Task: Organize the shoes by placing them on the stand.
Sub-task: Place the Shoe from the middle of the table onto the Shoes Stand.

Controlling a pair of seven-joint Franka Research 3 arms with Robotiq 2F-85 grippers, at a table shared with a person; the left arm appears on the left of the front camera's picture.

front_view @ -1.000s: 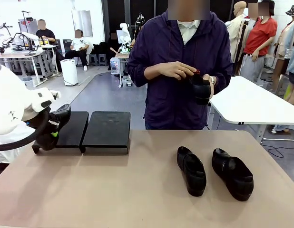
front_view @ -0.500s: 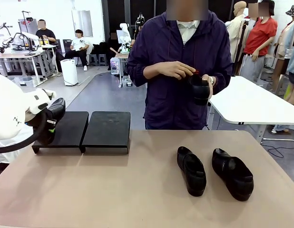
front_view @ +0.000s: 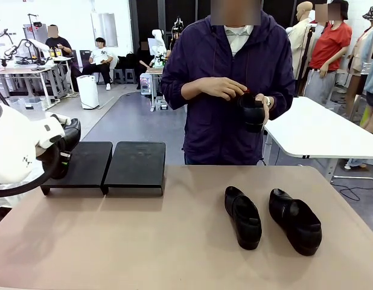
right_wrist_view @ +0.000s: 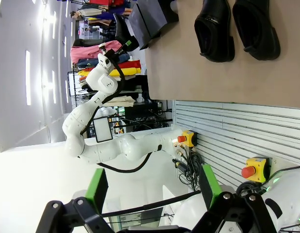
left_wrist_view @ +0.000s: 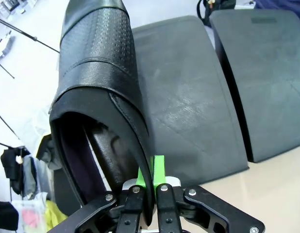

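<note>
Black shoe (left_wrist_view: 99,73) pinched at heel wall by left gripper (left_wrist_view: 151,171), held above left edge of stand (left_wrist_view: 189,111). You shift inward, level sole, lower gently before releasing. Right gripper (right_wrist_view: 151,187) spread, empty, far from stand.

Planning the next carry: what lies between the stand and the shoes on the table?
Bare table, front view: nothing between the stand and the nearer shoe.

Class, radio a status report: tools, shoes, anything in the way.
Left tool shut on one shoe at bare stand left end. Right tool open. Two shoes on table; person holds fourth.
</note>
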